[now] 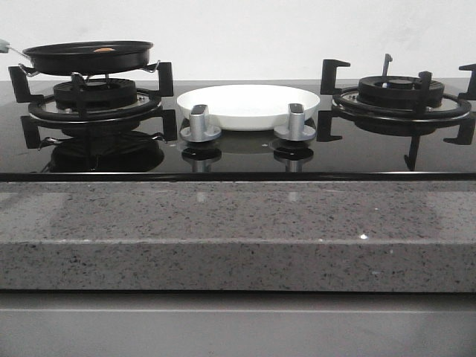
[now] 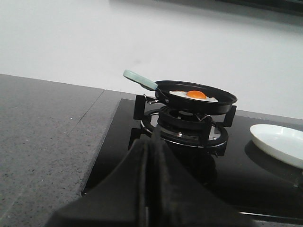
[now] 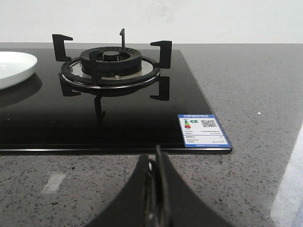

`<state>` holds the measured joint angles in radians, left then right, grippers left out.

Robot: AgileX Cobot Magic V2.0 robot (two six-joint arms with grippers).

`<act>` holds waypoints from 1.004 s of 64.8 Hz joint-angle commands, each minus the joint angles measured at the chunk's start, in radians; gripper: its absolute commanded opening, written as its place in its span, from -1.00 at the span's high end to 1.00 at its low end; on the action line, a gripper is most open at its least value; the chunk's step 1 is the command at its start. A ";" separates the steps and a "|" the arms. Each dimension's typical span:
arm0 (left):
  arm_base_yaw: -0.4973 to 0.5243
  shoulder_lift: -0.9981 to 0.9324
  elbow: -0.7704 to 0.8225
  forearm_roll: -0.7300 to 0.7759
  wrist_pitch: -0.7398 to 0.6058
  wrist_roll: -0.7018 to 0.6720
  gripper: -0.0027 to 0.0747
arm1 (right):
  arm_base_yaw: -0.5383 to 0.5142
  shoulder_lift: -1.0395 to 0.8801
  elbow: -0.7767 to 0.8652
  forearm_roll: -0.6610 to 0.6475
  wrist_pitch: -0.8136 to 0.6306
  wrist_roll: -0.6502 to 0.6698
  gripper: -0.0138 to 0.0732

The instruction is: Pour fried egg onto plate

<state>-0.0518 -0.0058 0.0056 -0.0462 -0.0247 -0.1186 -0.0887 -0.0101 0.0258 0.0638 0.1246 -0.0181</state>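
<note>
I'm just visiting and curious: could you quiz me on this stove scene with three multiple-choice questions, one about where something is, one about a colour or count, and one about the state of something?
1. Where is the fried egg?
A. on the plate
B. in the frying pan
C. on the counter

2. How many control knobs stand in front of the plate?
A. one
B. two
C. four

3. What is on the right burner?
A. nothing
B. a pot
C. the pan

Answers: 1 B, the yolk shows inside the black frying pan on the left burner. 2 B, the left knob and right knob are visible. 3 A, its grate is bare.
</note>
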 commanded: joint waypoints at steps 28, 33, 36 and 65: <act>0.001 -0.018 0.006 -0.007 -0.078 -0.010 0.98 | -0.008 -0.019 -0.004 0.002 -0.085 -0.009 0.84; 0.001 -0.018 0.006 -0.007 -0.078 -0.010 0.98 | -0.008 -0.019 -0.004 0.002 -0.085 -0.009 0.84; 0.001 -0.018 0.006 -0.007 -0.078 -0.010 0.98 | -0.008 -0.019 -0.004 0.002 -0.085 -0.009 0.84; 0.001 -0.018 -0.001 -0.005 -0.084 -0.010 0.98 | -0.008 -0.019 -0.004 -0.011 -0.119 -0.009 0.84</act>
<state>-0.0518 -0.0058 0.0056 -0.0462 -0.0247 -0.1186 -0.0887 -0.0101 0.0258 0.0638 0.1183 -0.0181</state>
